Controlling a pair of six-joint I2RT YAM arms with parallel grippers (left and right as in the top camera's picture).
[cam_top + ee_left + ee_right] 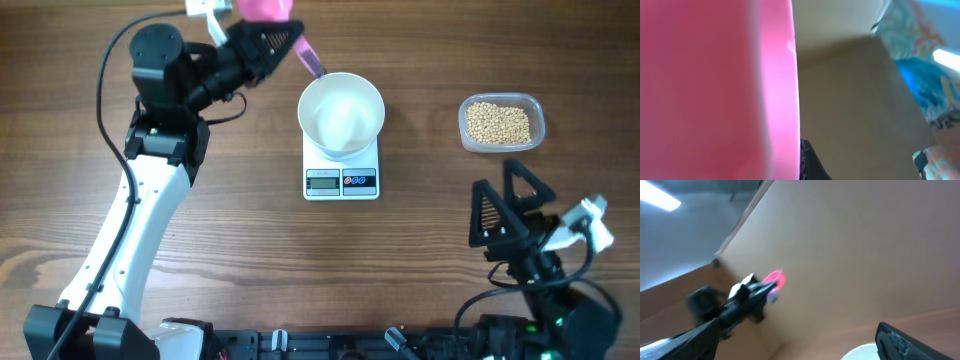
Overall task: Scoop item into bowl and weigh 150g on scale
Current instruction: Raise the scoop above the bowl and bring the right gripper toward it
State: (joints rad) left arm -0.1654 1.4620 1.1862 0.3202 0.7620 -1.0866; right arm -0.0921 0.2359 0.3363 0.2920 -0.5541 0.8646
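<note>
I hold the small pink plastic scoop [266, 9] in my left gripper [285, 42], jaws clamped tight on it. It is raised near the far edge of the brown wood-grain table [420, 270], with its handle pointing down toward the rim of the round, deep white bowl [341, 112]. In my left wrist view the scoop's pink wall fills half the picture, and I cannot tell whether it carries anything.

My right gripper [505, 200] stands wide and holds nothing. It is moving, raised over the right side of the table, well apart from the bowl.

The bowl sits on the small flat white square scale [341, 182], and its inside looks bare white. The small round tan beans [499, 122] all lie in the clear rounded plastic tub [538, 112], off to my right of the scale.

I judge this to be the scooping step, with none of the 150 g poured in yet. The next move calls for keeping the scoop by the bowl while my right gripper goes to the tub and lifts it with the beans, without clipping the rim or shifting the bowl on the scale. Then I would dig into the beans with the mouth kept level.

The scale's grey display sits beside a dark button panel, and its digits are too small for me to read. I can make out no brand or label anywhere.
</note>
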